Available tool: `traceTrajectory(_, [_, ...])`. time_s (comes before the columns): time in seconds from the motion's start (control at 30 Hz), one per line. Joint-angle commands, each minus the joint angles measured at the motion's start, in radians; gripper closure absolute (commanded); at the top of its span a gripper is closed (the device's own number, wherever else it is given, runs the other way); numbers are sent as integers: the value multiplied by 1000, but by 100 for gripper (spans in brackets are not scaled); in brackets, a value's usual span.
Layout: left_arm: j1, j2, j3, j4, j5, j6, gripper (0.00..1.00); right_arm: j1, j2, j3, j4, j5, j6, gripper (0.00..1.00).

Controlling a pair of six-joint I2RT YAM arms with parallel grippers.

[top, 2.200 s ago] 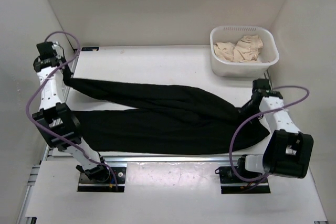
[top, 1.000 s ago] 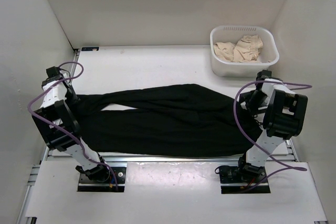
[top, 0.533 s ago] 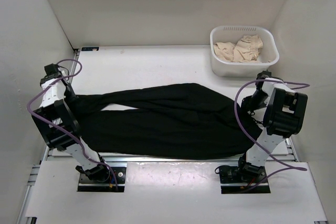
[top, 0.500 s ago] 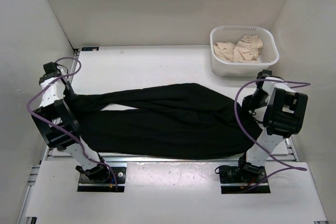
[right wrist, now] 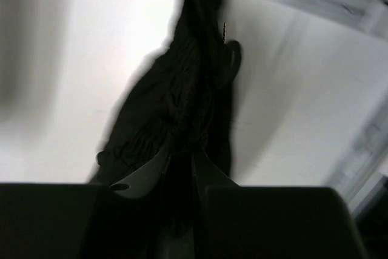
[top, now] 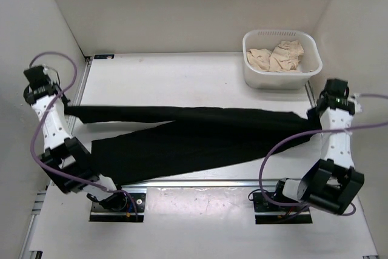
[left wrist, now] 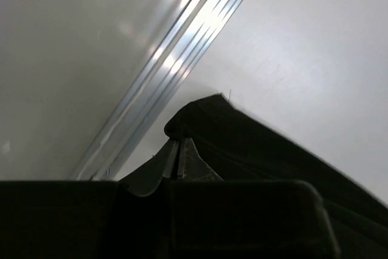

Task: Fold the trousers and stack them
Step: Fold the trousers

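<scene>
The black trousers [top: 194, 134] are stretched taut across the table, lifted at both ends. My left gripper [top: 65, 112] is shut on a leg end at the far left; in the left wrist view its fingertips [left wrist: 177, 150] pinch the black cloth [left wrist: 242, 144]. My right gripper [top: 315, 122] is shut on the waist end at the far right; in the right wrist view the bunched cloth [right wrist: 182, 101] hangs between the fingers [right wrist: 209, 171]. The second leg [top: 139, 153] sags onto the table near the front.
A white basket [top: 251, 65] at the back right holds beige trousers [top: 279, 56]. White walls close in on three sides. An aluminium rail [top: 182, 181] runs along the table's front edge, another [left wrist: 163, 71] along the left side.
Both arms have swung outward and up, pulling the trousers from a slack spread into a long taut band. The upper leg is now straight, and the lower leg trails below it.
</scene>
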Motion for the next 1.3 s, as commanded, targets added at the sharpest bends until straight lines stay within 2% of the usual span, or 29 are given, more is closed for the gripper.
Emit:
traceTrajectory(0.0, [82,-96,-168,-31,-34,0,86,-82,-66,-182,-49,23,-18,100])
traceTrajectory(0.13, [127,-156,-333,-31,-34,0,86,-83,-98,-289,0,3,-46,100])
traceTrajectory(0.17, [127,-211,-389,-42,-34,0,86,-83,-86,-318,43,-29,-55,100])
traceTrajectory(0.23, [127,-221,-411,-51,-34,0,86,-83,-77,-329,52,-29,-55,100])
traceTrajectory(0.37, [127,-253,-420,-76,-43,0,86,-83,6,-227,53,-15,-92,100])
traceTrajectory(0.53, [127,-227,-298,-97,-63,0,86,-83,63,-32,30,-60,-135,100])
traceTrajectory(0.6, [127,-201,-195,-128,-63,0,86,-83,109,34,19,-83,-159,100])
traceTrajectory(0.73, [127,-156,-42,-166,-52,0,86,-83,216,217,-10,-214,-191,100])
traceTrajectory(0.8, [127,-123,9,-185,-27,0,86,-83,227,240,2,-291,-191,100])
traceTrajectory(0.9, [127,-109,0,-221,0,0,86,-63,238,217,11,-316,-181,100])
traceTrajectory(1.0, [127,-185,-92,-232,10,0,86,-51,172,64,11,-304,-181,98])
traceTrajectory(1.07, [127,-237,-233,-232,10,0,86,-51,117,-86,20,-269,-181,85])
traceTrajectory(1.1, [127,-288,-323,-243,10,0,86,-60,92,-129,20,-231,-181,71])
traceTrajectory(1.2, [127,-358,-446,-252,-32,0,86,-83,71,-208,20,-203,-200,43])
traceTrajectory(1.27, [127,-383,-541,-263,-68,0,86,-83,62,-208,1,-166,-211,35])
